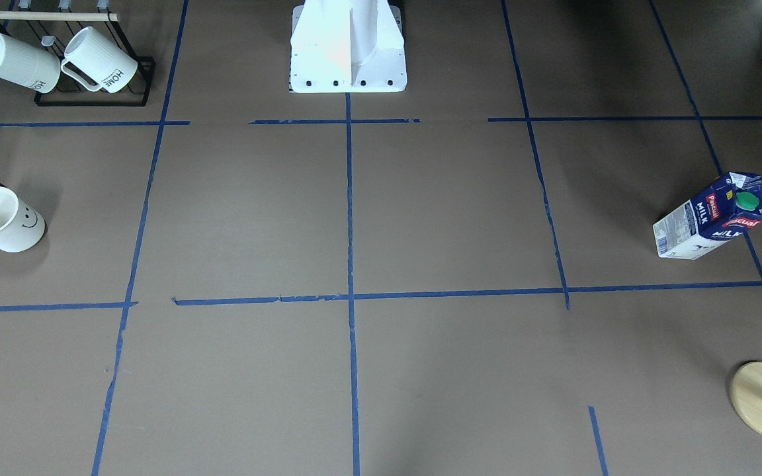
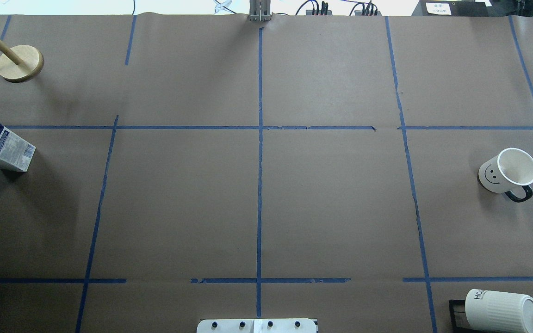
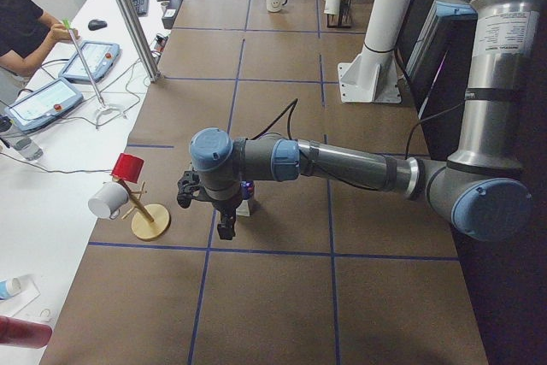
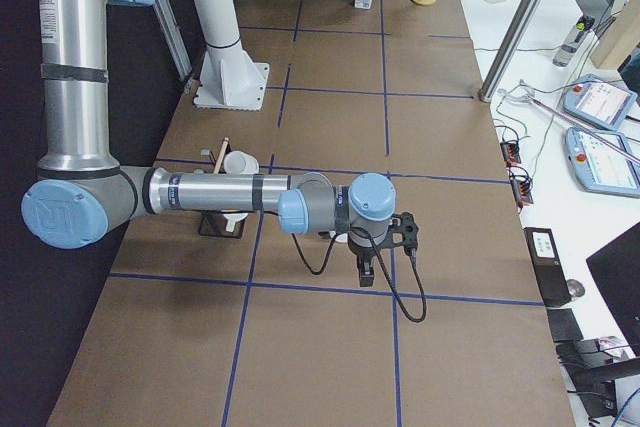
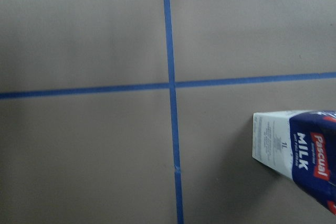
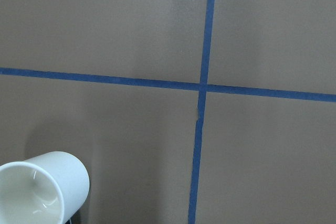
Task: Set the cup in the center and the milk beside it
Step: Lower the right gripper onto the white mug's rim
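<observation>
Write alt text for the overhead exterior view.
A white smiley-face cup stands near the right edge and a blue milk carton at the far left, both far from the taped center crossing. A wooden stand sits top left.

milk carton (image 1: 708, 221): red label "Pascual", white "MILK", "1L" | ribbed mug (image 1: 100, 59): "HOME" | cup (image 1: 4, 219): drawn smiley face

The left arm (image 3: 342, 164) stretches out flat, and the left gripper (image 3: 226, 228) points straight down. The right arm (image 4: 215, 192) does the same, with the right gripper (image 4: 366, 272) pointing down. Their jaws look too small to judge.
</observation>
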